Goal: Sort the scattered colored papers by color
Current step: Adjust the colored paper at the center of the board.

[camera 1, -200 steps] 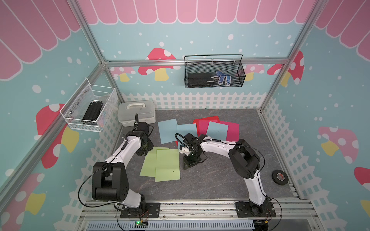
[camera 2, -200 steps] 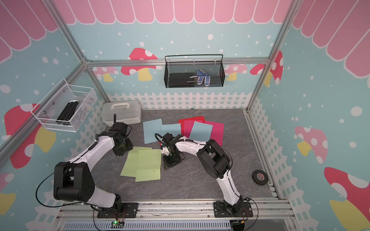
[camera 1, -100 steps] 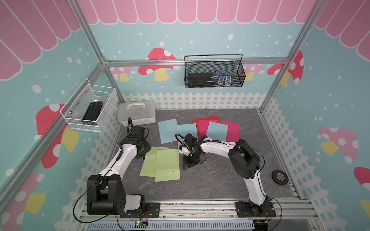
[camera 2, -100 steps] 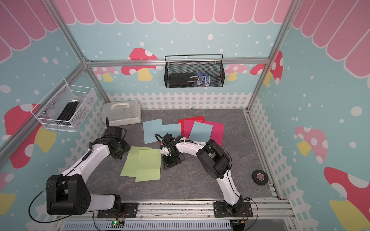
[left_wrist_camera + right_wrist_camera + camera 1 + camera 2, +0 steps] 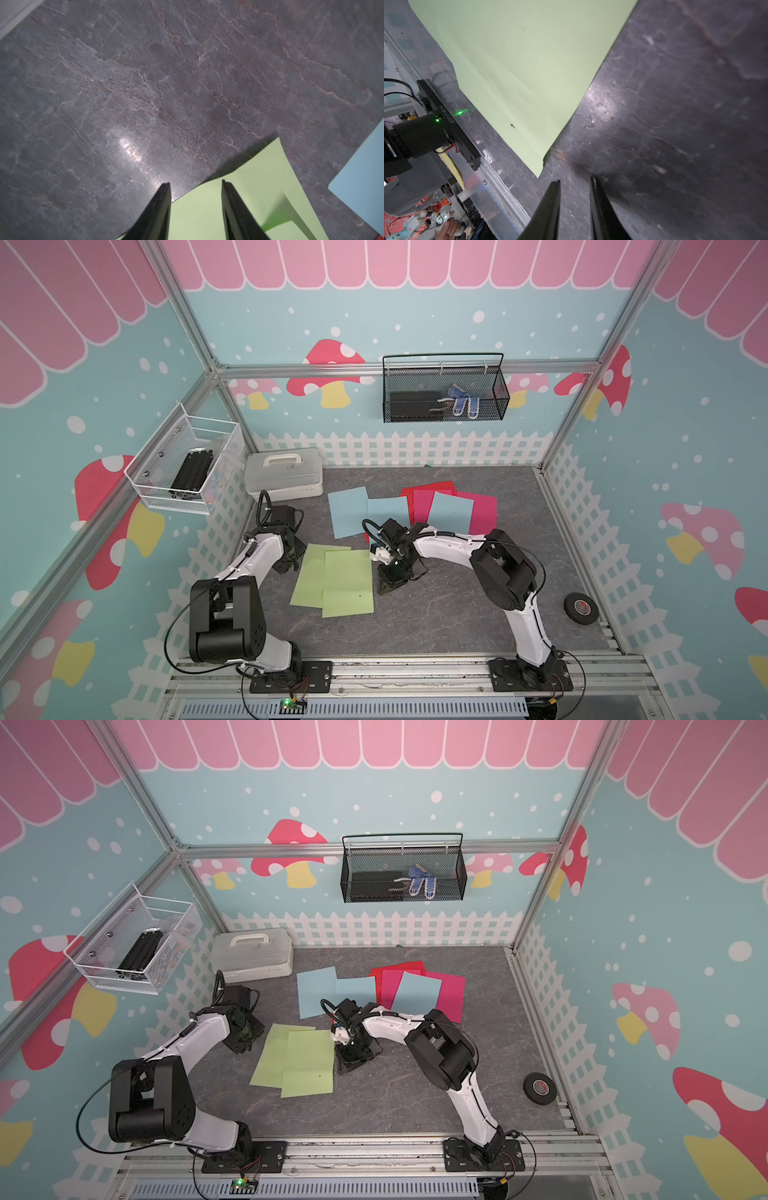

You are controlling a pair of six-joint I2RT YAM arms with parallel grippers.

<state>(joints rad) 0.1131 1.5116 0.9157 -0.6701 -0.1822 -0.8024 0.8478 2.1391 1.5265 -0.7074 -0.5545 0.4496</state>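
Mushroom-printed walls [image 5: 415, 315] ring a dark marbled tabletop [image 5: 436, 622] carrying the colored papers. Two light green sheets [image 5: 347, 585] overlap between the pincers. The left gripper [image 5: 195, 182], jaws spread and empty, hangs just left of one sheet's corner, whose curl only the left wrist view shows. The right gripper [image 5: 575, 178], jaws a narrow gap apart with nothing between them, sits just beside the green edge. Beyond it, both top views show light blue sheets [image 5: 349, 510], magenta sheets [image 5: 484, 512] and, seemingly beneath those, a red sheet [image 5: 428, 486].
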